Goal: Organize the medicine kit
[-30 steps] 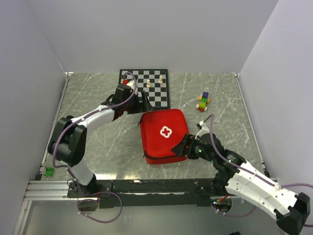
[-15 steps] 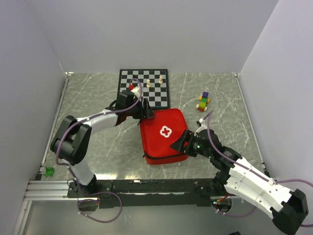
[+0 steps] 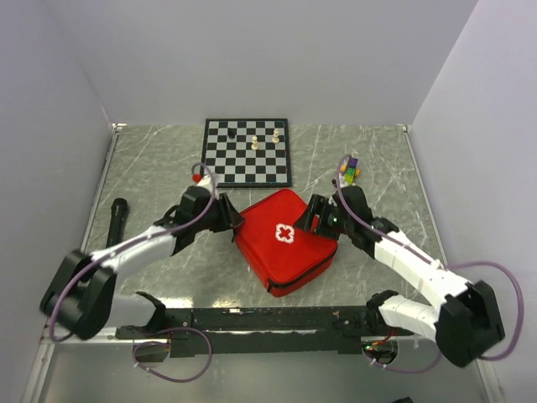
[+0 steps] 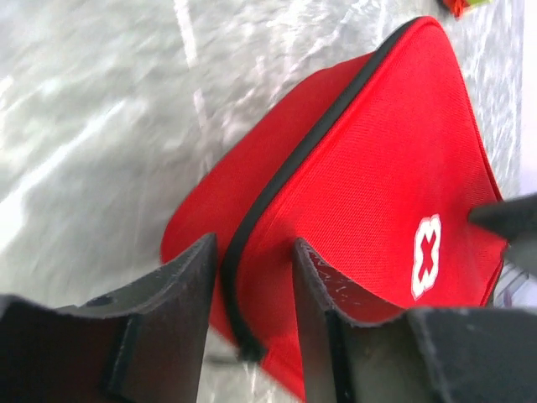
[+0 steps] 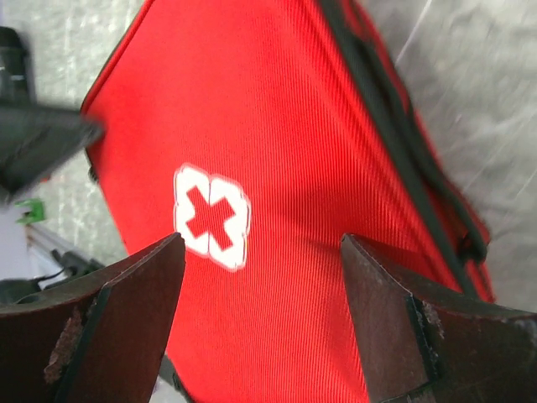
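Note:
The medicine kit (image 3: 285,242) is a red zipped case with a white cross (image 3: 285,232), lying closed on the table and turned like a diamond. My left gripper (image 3: 236,221) is low at its left corner. In the left wrist view the half-narrowed jaws (image 4: 252,243) straddle the black zipper line (image 4: 277,176) on the kit's (image 4: 369,185) edge, with a gap still showing on both sides. My right gripper (image 3: 316,217) hovers over the far right corner. It (image 5: 262,243) stands wide open above the red top (image 5: 277,126), near the cross (image 5: 211,217).
A black-and-white chessboard (image 3: 248,151) with a few pieces lies behind the kit. A small stack of coloured blocks (image 3: 350,170) sits at the back right. A black cylinder (image 3: 115,220) lies by the left wall. White walls close three sides.
The kit has turned and slid toward the front. My left gripper came from the chessboard to the kit's left corner and narrowed. My right arm swung from the near side to the far right corner.

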`<state>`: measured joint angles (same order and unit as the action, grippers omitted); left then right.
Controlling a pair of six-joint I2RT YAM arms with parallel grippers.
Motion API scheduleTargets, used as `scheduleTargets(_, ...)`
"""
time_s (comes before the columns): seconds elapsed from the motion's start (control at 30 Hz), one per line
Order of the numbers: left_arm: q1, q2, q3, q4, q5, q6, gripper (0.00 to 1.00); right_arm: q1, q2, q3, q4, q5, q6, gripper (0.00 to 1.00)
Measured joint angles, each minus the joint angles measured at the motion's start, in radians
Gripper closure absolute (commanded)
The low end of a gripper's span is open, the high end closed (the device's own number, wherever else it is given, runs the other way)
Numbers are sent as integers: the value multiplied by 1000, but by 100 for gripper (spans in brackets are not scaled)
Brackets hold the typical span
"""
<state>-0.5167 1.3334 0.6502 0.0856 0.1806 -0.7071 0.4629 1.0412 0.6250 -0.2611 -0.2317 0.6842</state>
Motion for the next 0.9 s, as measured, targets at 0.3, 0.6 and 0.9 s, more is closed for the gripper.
scheduleTargets(0.3, -8, -334, -145, -219, -256, -172, 15, -27, -5, 143, -195, 79, -106, 21)
scheduleTargets(0.6, 28, -290, 42, -262, -353, -104, 4, -6, -388, 24, -461, 143, -27, 22)
scheduleTargets(0.9, 45, 153, 309, -110, -26, 16, 4, 8, -437, -106, -532, 94, 55, 20)
